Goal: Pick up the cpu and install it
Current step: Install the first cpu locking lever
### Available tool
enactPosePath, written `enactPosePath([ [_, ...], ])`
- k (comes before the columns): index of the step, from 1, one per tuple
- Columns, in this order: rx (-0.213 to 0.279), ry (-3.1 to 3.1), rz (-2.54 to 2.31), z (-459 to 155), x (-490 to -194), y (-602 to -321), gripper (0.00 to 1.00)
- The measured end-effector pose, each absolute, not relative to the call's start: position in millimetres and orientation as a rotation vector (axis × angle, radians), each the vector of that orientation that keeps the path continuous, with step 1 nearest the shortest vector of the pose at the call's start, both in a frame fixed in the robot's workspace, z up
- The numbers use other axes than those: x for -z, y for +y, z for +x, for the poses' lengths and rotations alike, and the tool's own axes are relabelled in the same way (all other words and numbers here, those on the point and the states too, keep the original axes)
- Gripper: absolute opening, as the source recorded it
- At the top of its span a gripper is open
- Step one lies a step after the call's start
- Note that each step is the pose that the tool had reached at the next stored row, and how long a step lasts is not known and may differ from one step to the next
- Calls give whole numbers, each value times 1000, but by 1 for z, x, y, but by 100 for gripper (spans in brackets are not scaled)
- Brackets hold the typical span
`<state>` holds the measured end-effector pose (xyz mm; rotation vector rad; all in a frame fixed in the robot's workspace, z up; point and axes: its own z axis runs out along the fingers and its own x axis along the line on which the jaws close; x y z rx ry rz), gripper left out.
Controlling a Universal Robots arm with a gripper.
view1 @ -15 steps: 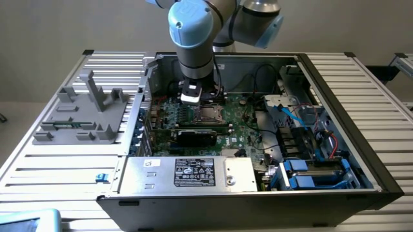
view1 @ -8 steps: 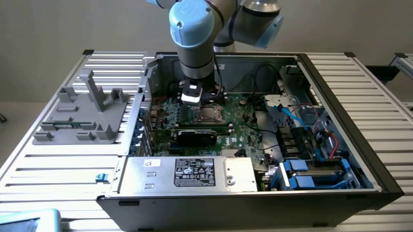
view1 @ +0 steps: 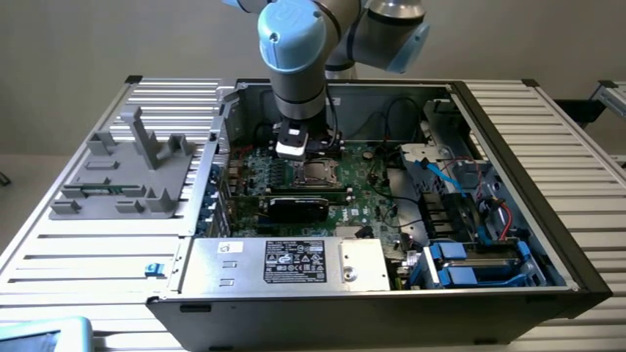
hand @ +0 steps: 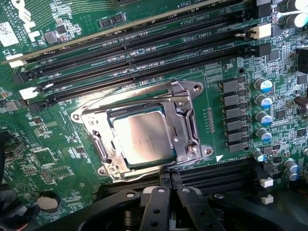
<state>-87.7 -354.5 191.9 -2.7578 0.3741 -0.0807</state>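
The cpu [hand: 143, 136], a flat square chip with a silvery-grey top, lies inside the metal-framed socket [hand: 185, 130] on the green motherboard. In the exterior view the cpu [view1: 315, 174] sits in the middle of the open computer case. My gripper [hand: 172, 204] hovers just beside the socket, its two black fingers [hand: 156, 211] pressed together with nothing between them. Seen from the exterior view, the gripper [view1: 305, 152] hangs straight down from the arm, just behind the socket and a little above the board.
Long black memory slots [hand: 144, 43] run beside the socket. A silver box with a black label [view1: 293, 262] fills the case front, a black card [view1: 298, 205] lies before the socket, cables and blue drive bays [view1: 479, 264] sit on the exterior view's right. A grey fixture [view1: 127, 169] stands outside the case.
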Motion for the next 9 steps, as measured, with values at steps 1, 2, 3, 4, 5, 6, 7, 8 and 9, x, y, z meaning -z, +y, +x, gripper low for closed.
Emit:
enactPosePath([
  [1,81,375,-2758,-87,-192,-355,12],
  [2,81,376,-2758,-87,-192,-355,12],
  [3,81,377,-2759,-87,-192,-355,12],
  [4,82,378,-2759,-87,-192,-355,12],
  [5,82,379,-2759,-87,-192,-355,12],
  [6,82,379,-2759,-86,-192,-355,12],
  [7,82,380,-2759,-86,-192,-355,12],
  [8,83,381,-2760,-86,-192,-355,12],
  [9,83,382,-2760,-86,-192,-355,12],
])
